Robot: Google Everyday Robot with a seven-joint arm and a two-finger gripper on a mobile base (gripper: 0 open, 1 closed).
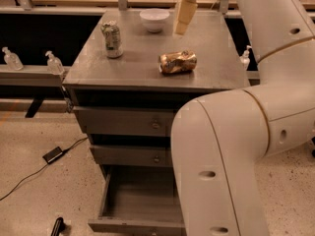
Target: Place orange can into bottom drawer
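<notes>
Bulky white arm (231, 146) bends from foreground up the right side. Its pale gripper (183, 18) points down over the rear of the grey metal cabinet top (138, 70) - grip width can't tell. Crushed orange-gold metal can (177, 62) lies sideways there, apart from it - deep grey metal bottom drawer (105, 196) open.

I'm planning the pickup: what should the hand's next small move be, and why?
Probably lower the hand toward the orange can: it hangs above the cabinet top beyond the can, which lies on its side untouched, and the bottom drawer is already open.

The arm (231, 146) arches up and over — gripper (182, 14) pointing down, top centre.
</notes>
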